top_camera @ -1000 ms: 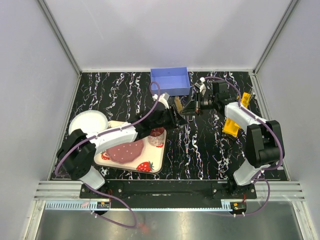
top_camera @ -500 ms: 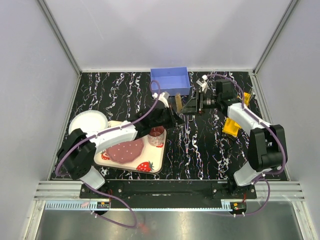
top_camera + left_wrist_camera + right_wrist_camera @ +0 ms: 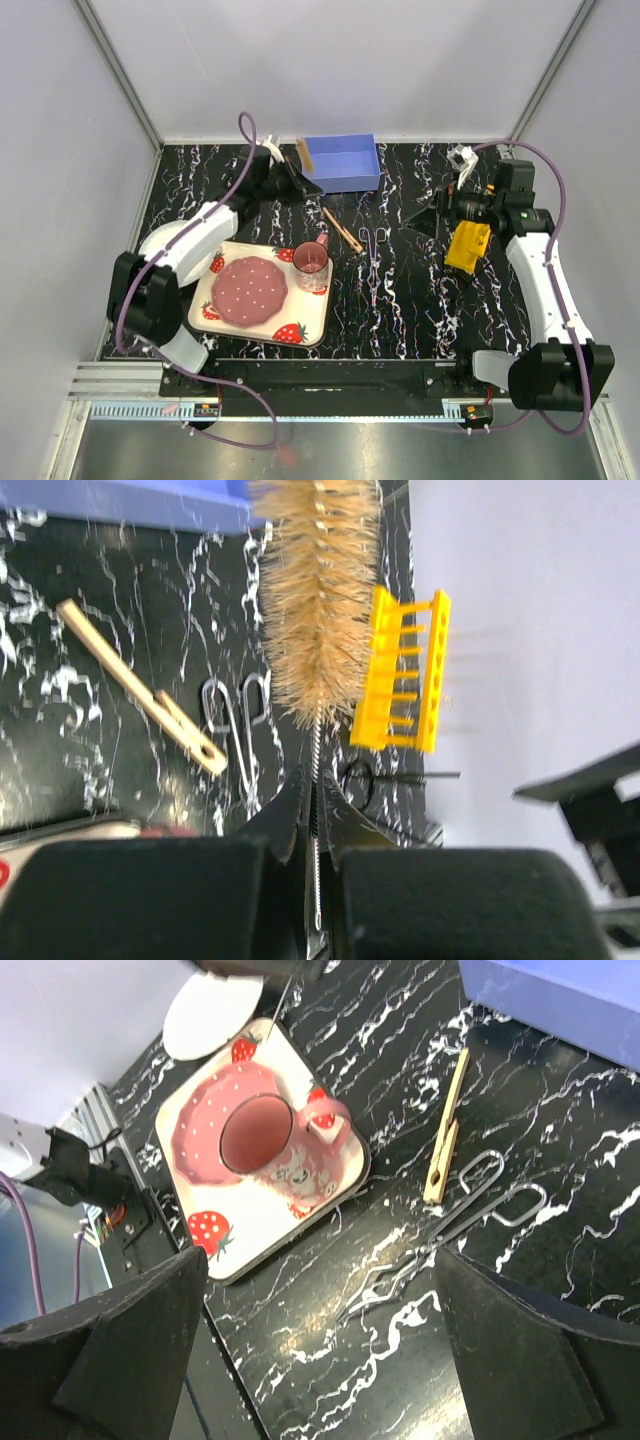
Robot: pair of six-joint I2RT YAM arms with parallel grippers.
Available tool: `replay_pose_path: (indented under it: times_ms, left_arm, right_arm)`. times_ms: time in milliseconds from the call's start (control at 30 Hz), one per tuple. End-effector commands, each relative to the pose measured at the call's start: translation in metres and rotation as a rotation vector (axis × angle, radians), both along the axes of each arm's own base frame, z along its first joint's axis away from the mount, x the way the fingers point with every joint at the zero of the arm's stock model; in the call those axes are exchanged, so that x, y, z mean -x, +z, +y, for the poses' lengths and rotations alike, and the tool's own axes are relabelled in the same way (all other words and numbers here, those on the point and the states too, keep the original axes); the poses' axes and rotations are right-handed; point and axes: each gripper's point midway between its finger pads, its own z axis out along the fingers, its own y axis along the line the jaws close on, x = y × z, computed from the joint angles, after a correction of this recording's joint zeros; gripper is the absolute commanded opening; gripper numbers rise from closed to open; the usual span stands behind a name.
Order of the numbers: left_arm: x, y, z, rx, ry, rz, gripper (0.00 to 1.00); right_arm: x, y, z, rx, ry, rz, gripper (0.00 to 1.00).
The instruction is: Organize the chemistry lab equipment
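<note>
Top view, near edge first. At lower left of centre the strawberry-print tray (image 3: 300, 335) is lying on the black marbled worktop (image 3: 420, 310). It is carrying a pink plate (image 3: 250, 290) and, at its far right corner, a pink cup (image 3: 312, 262). Just left of the tray a white bowl (image 3: 153, 240) is showing, partly covered by the left arm.

At mid-frame the metal forceps (image 3: 374, 258) are lying with their rings toward the far side. Just left of them, not touching, the tan wooden clamp (image 3: 342, 230) is resting on a diagonal. Right of centre the yellow holed rack (image 3: 467, 246) is lying flat, directly below the right wrist in the frame.

Just left of the rack's upper end the right hand (image 3: 432, 208) is hovering with nothing in it. In its wrist view the fingers (image 3: 110, 1350) are standing wide apart at the lower corners, framing cup, clamp and forceps.

At upper centre the left hand (image 3: 298, 176) is reaching to the left wall of the blue bin (image 3: 341, 165). It is gripping the wire bristle brush (image 3: 303, 152) by its twisted wire stem. The left wrist view shows the fingers (image 3: 150, 900) pinched narrowly on that stem, with the bristle head pointing up the frame toward the bin edge. I cannot tell whether the head is over the wall or beside it.

In that view a thin dark rod (image 3: 420, 776) with a ring end is lying just below the rack. It is too small to identify.
</note>
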Motion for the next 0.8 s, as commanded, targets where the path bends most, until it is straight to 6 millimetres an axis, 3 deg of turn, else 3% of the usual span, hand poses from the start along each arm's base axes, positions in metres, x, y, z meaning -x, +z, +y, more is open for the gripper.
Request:
replay_pose_path:
  times_ms: [0,233,367,400,433,467,500,533,600,767]
  left_arm:
    - [-0.037,0.02,-0.014,0.088,0.007,0.034,0.0]
    - [-0.104,0.008,-0.042,0.258,0.146,0.228,0.0]
    - [-0.136,-0.005,-0.045,0.343,0.26,0.268,0.0]
    - [-0.148,0.005,-0.047,0.375,0.278,0.24,0.0]
    - [-0.157,-0.012,-0.049,0.381,0.303,0.276,0.0]
    - [-0.167,-0.003,-0.052,0.403,0.313,0.259,0.0]
    - [-0.174,-0.006,-0.054,0.422,0.33,0.28,0.0]
    - [-0.181,-0.022,-0.058,0.419,0.34,0.307,0.0]
    - [-0.194,-0.016,-0.063,0.449,0.362,0.306,0.0]
    - [-0.213,-0.047,-0.065,0.41,0.433,0.354,0.0]
  right_arm:
    - [0.008,-0.009,-0.007,0.026,-0.017,-0.05,1.0]
    - [0.013,-0.004,-0.018,-0.019,-0.074,-0.073,1.0]
    - [0.012,0.0,-0.021,-0.04,-0.09,-0.082,1.0]
    - [0.012,0.001,-0.022,-0.045,-0.089,-0.083,1.0]
    - [0.012,0.002,-0.022,-0.049,-0.093,-0.081,1.0]
    - [0.012,0.002,-0.023,-0.052,-0.097,-0.082,1.0]
    - [0.012,0.004,-0.023,-0.056,-0.098,-0.083,1.0]
    - [0.013,0.003,-0.024,-0.058,-0.1,-0.079,1.0]
    - [0.015,0.006,-0.025,-0.063,-0.107,-0.089,1.0]
    - [0.014,0.006,-0.029,-0.072,-0.126,-0.096,1.0]
